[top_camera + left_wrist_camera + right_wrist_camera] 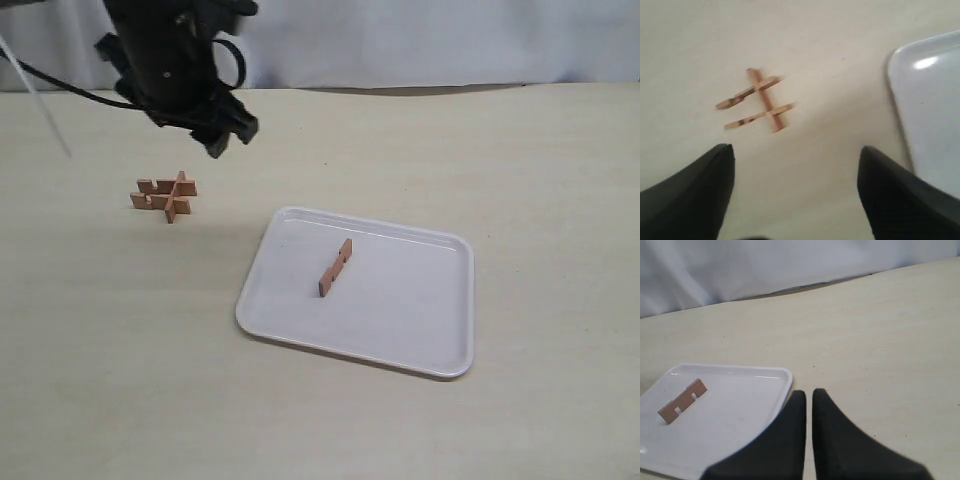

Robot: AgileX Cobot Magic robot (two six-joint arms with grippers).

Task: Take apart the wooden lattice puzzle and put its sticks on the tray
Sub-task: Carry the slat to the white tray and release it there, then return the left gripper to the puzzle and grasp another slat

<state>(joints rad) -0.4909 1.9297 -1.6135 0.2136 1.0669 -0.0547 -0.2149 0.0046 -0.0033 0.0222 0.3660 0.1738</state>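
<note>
The wooden lattice puzzle (pixel 165 195) lies on the table left of the tray, as a small cluster of crossed reddish-brown sticks (pixel 757 100). One separate stick (pixel 335 268) lies near the middle of the white tray (pixel 400 310). My left gripper (pixel 225 135) hangs above the table behind and to the right of the puzzle, open and empty (pixel 795 150). My right gripper (pixel 809 392) is shut on nothing, held up well away from the tray. The right arm does not show in the exterior view.
The pale wooden table (pixel 120 380) stretches around the tray. A white curtain (pixel 420 40) closes off the back. A cable (pixel 60 85) trails from the left arm at the far left.
</note>
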